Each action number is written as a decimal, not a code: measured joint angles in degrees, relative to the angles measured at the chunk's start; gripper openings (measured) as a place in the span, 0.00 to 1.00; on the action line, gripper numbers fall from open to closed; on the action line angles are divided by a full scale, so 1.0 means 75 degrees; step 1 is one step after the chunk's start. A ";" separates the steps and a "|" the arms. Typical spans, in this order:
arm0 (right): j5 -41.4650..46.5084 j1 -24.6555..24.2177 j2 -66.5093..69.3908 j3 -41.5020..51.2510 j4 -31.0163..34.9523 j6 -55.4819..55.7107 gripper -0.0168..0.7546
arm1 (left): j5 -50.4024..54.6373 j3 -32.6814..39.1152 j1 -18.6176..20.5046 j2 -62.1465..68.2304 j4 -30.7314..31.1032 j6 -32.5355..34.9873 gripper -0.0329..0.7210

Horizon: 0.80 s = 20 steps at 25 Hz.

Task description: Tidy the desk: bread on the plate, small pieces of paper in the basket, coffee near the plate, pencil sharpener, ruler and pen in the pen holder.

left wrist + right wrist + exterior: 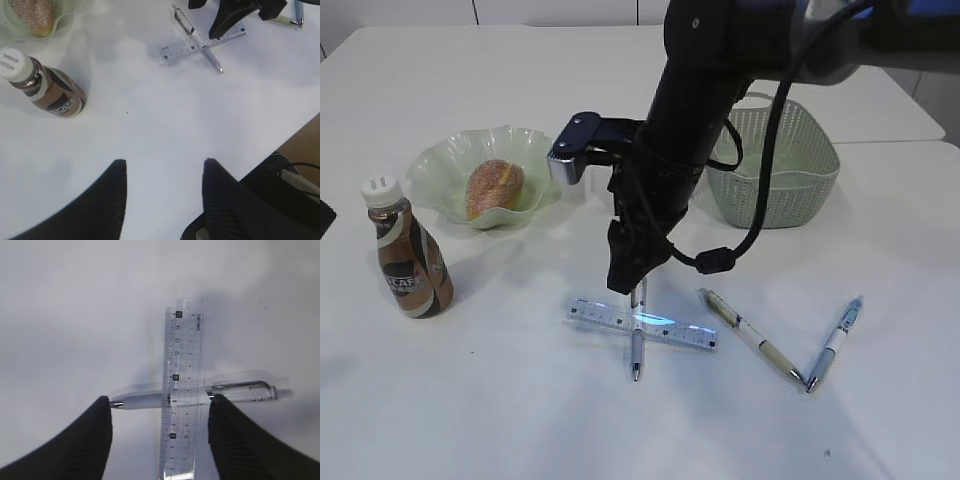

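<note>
The clear ruler (183,390) lies across a white pen (145,400) on the desk (520,400). My right gripper (160,399) hangs open just above them, its fingertips on either side of the ruler. Two more pens (752,335) (835,342) lie to the right. The bread (495,187) sits in the plate (445,160), and the coffee (408,255) stands upright in front of it. My left gripper (164,162) is open over bare desk with nothing between its fingers. The basket (775,170) stands behind the right arm. Pen holder, pencil sharpener and paper pieces are out of view.
The right arm (700,100) rises steeply from the ruler and blocks part of the basket. A dark object (325,218) is cut off at the left edge. The desk's near edge (300,131) runs close to the left gripper, with cables beyond it.
</note>
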 joint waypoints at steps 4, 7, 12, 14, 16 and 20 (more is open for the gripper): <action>-0.0129 0.0000 0.0216 0.0000 0.0032 0.0000 0.68 | 0.0000 0.0000 0.0000 0.0000 0.0000 0.0000 0.50; -0.0319 0.0000 0.0348 0.0000 0.0059 -0.0017 0.69 | 0.0000 0.0000 0.0000 0.0000 0.0000 0.0000 0.50; -0.0552 0.0000 0.0501 0.0000 0.0059 -0.0050 0.70 | 0.0000 0.0000 0.0000 0.0000 0.0000 0.0000 0.50; -0.0619 0.0000 0.0552 0.0000 0.0090 -0.0050 0.70 | 0.0000 0.0000 0.0000 0.0000 0.0000 0.0000 0.50; -0.0633 0.0000 0.0552 0.0000 0.0090 -0.0050 0.70 | 0.0000 0.0000 0.0000 0.0000 0.0000 0.0000 0.50; -0.0645 0.0011 0.0751 0.0000 0.0278 -0.0050 0.70 | 0.0000 0.0000 0.0000 0.0000 0.0129 0.0000 0.50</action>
